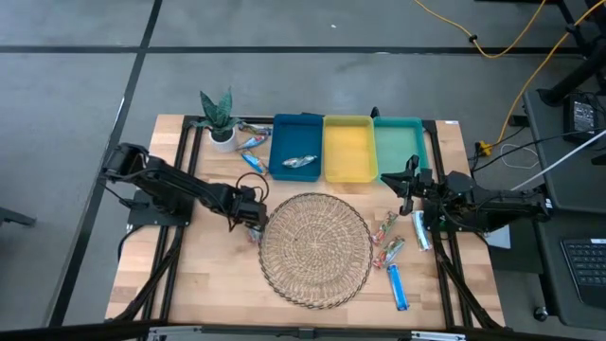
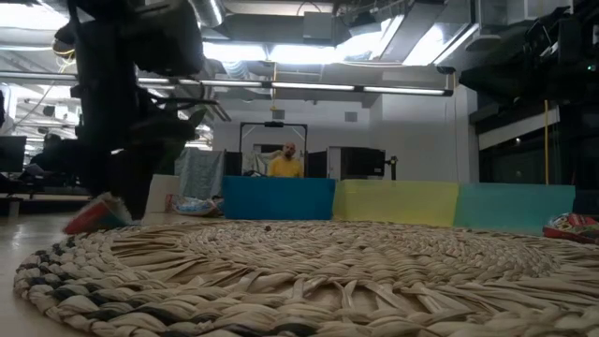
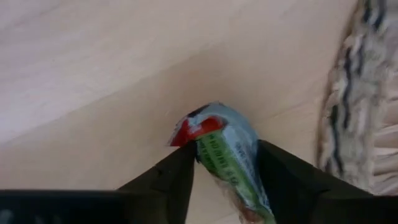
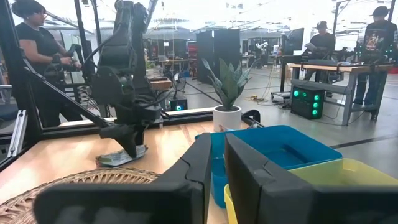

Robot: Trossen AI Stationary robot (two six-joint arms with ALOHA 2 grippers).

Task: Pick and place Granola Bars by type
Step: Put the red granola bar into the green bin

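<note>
Left hand down at the pale wooden tabletop, its two dark fingers set either side of a red-and-green crinkly-wrapped granola bar and seemingly touching its wrapper: closing on it or just gripping, bar still lying on the wood. Just beside it, the edge of the round woven wicker mat. Farther out along the back edge, a blue rectangular tray holding one silver-white bar, then a yellow tray and a teal tray, both apparently without bars. Near the small potted plant, a few more bars, blue and mixed. Right hand hovering above the tabletop in front of the teal tray, fingers nearly together with only a thin slit between, holding nothing. Beside that arm, red-green bars, a silver-white bar and a bright blue bar. Likely risk: slick, crinkly wrapper pinched near one end, so possibly slipping or swinging out on the lift; fingertips dragging on the wood; bar or fingers catching the mat's raised rim on the way to the trays.
</note>
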